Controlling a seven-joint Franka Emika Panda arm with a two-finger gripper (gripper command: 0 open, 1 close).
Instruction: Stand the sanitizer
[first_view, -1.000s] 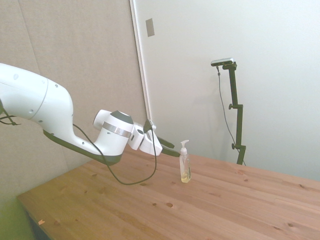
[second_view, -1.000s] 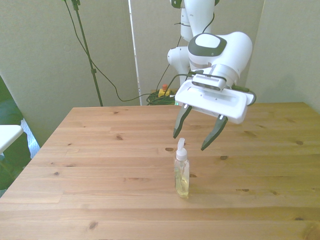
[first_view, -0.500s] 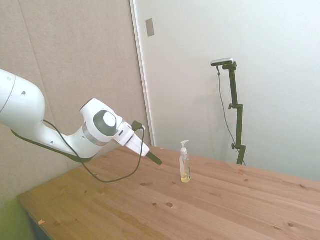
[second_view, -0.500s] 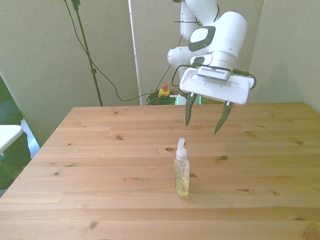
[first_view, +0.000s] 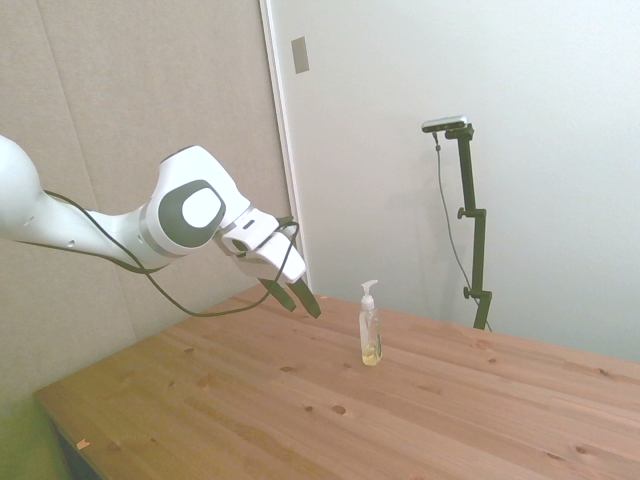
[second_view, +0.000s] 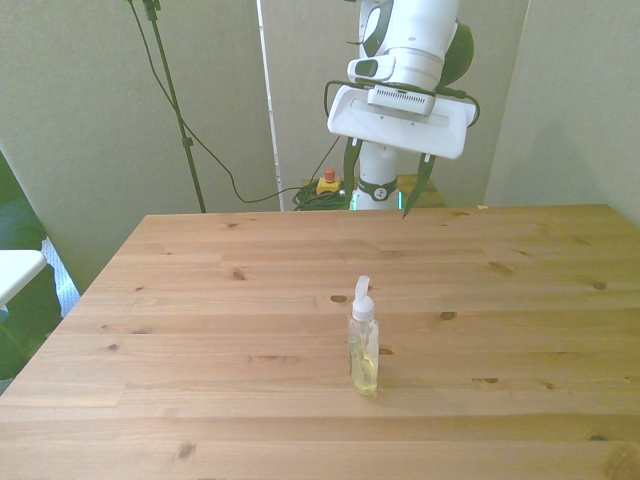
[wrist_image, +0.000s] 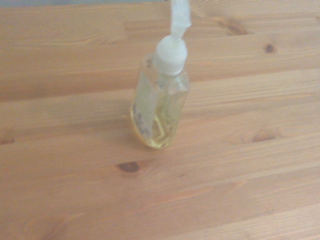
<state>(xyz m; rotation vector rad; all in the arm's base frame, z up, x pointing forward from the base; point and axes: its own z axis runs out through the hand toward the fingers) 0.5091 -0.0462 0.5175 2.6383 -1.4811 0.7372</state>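
Clear plastic sanitizer bottle (second_view: 364, 345) stands upright on wooden table (second_view: 200, 330), mid-table, alone. Gripper (second_view: 387, 192) hangs well apart above far edge, fingers spread, empty. We judge task done; risk: slim bottle topples if arm swings back or table gets knocked.

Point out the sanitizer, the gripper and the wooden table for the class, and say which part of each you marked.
sanitizer (second_view: 364, 350): front view, middle of the clear bottle body.
gripper (second_view: 384, 192): front view, midway between the two dark fingertips, which stand apart.
wooden table (first_view: 300, 410): side view, bare planks nearer the camera than the bottle.
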